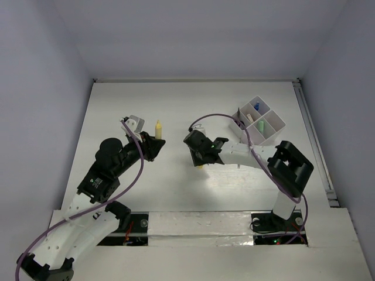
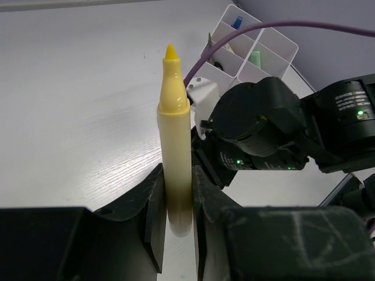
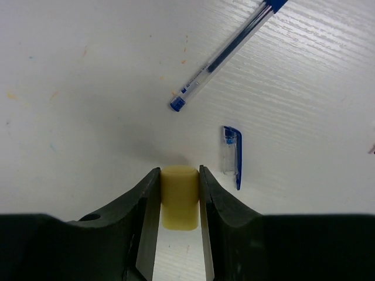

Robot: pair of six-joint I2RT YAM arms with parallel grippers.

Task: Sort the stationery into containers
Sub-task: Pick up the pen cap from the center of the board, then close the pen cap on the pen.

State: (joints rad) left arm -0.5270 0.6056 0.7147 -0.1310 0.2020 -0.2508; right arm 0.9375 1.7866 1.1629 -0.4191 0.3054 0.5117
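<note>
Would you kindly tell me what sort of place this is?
Probably a robotics lab test cell: left arm and right arm bolted at a white table, plain walls boxing it in.

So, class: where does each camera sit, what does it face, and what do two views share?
Top external: above and behind, looking down on the table; left arm, right arm show.
Left wrist: on left arm, looks along its fingers and yellow marker toward the tray.
Right wrist: on right arm, looks down past its fingers at the yellow cap, blue pen.
Shared: top and left wrist both show marker, tray.
</note>
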